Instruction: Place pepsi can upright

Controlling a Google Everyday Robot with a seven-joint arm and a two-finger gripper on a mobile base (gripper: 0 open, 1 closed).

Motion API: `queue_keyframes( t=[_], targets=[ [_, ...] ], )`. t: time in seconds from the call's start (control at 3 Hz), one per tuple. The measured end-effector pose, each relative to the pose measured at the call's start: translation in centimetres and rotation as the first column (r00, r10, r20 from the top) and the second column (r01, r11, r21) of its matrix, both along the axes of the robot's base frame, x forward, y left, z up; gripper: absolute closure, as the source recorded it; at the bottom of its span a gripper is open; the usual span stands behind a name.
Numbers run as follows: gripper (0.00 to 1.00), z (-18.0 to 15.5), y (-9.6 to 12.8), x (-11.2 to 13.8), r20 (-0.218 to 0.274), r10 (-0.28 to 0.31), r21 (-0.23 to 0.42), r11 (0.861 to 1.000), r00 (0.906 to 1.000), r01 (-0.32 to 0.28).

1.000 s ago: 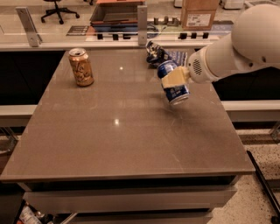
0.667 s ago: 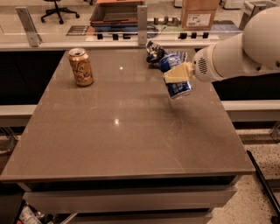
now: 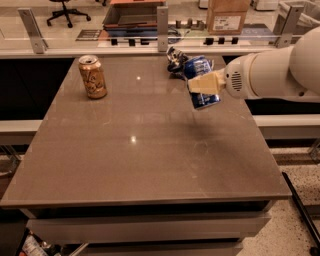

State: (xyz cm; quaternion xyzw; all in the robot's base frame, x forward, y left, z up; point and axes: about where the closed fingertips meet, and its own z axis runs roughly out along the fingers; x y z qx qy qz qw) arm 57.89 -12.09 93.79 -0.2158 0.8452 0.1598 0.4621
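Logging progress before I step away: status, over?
Gripper shut on pepsi can, over the table's right rear. Can looks lifted, slightly tilted. Snack bag just behind it; gold can upright, far left.

We see an office-like lab: swivel chair (image 3: 63, 8) upper left, cardboard box (image 3: 227, 15) top right; gripper (image 3: 201, 85) holds pepsi can (image 3: 206, 100) centre right.
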Motion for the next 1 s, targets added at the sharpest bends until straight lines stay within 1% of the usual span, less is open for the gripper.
queue_keyframes(
  t=[0.33, 0.67, 1.0],
  targets=[
    [1.00, 0.7, 1.1, -0.3, 0.088, 0.031, 0.014, 0.999, 0.9956, -0.033],
    [1.00, 1.2, 2.2, -0.3, 0.184, 0.065, 0.019, 0.997, 0.9807, -0.070],
    [1.00, 0.9, 3.1, -0.4, 0.258, 0.076, 0.032, 0.996, 0.9632, -0.087]
  ],
)
